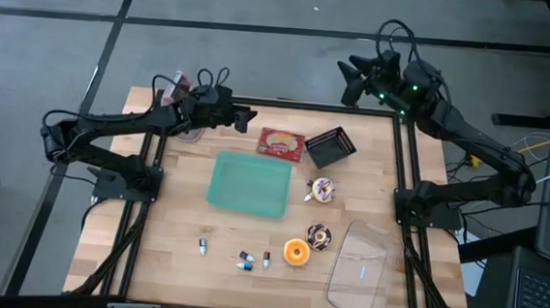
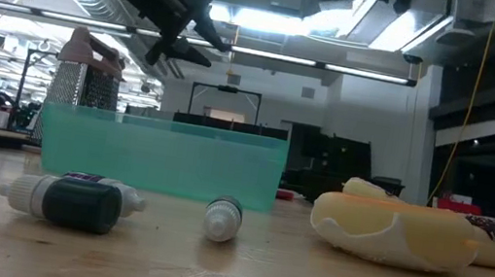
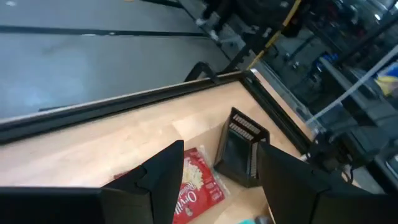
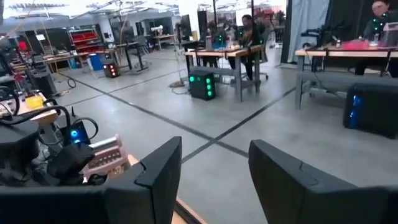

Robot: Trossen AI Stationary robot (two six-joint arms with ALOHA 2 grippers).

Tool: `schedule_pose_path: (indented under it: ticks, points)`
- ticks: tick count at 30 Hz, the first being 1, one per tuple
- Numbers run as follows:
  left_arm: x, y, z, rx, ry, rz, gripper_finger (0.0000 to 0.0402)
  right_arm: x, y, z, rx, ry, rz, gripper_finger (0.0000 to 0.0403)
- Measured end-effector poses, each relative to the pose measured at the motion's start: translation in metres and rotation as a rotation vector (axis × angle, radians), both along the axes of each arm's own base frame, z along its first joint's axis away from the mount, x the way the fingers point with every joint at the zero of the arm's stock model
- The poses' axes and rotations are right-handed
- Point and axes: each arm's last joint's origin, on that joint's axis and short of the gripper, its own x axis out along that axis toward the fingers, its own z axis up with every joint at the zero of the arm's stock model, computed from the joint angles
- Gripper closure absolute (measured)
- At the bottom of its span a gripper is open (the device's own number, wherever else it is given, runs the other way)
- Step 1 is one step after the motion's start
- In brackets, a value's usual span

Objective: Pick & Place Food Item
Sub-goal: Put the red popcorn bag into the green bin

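Observation:
A red popcorn bag [image 1: 280, 145] lies flat near the table's far edge, beside a black wire basket [image 1: 330, 146]. Three donuts [image 1: 322, 189] [image 1: 319, 237], one with orange icing [image 1: 295, 252], lie on the wood to the right of and nearer than a teal tray [image 1: 249, 183]. My left gripper [image 1: 246, 119] hangs open above the far edge, left of the bag, which shows between its fingers [image 3: 196, 186]. My right gripper [image 1: 348, 80] is open, raised beyond the far edge, holding nothing.
A clear plastic container [image 1: 362, 272] lies at the near right. Small bottles [image 1: 203, 247] [image 1: 246, 261] lie near the front edge. In the low view a metal grater [image 2: 83, 85] stands behind the tray [image 2: 161, 155]. Black frame rails [image 1: 409, 183] border the table.

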Motion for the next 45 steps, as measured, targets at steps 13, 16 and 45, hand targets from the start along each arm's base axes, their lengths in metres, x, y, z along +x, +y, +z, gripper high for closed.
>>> schedule_pose_path:
  ticks: [13, 16, 45]
  points:
    - [0.014, 0.041, -0.056, -0.524, -0.079, -0.025, 0.0171, -0.016, -0.024, -0.021, 0.219, 0.09, -0.002, 0.0218]
    - [0.015, 0.049, -0.065, -0.534, -0.076, -0.035, 0.0157, -0.016, -0.024, -0.021, 0.238, 0.08, 0.046, 0.0218]
    - [0.047, 0.037, -0.104, -0.517, 0.302, -0.043, 0.0125, -0.016, -0.025, -0.02, 0.222, 0.086, 0.14, 0.0217]
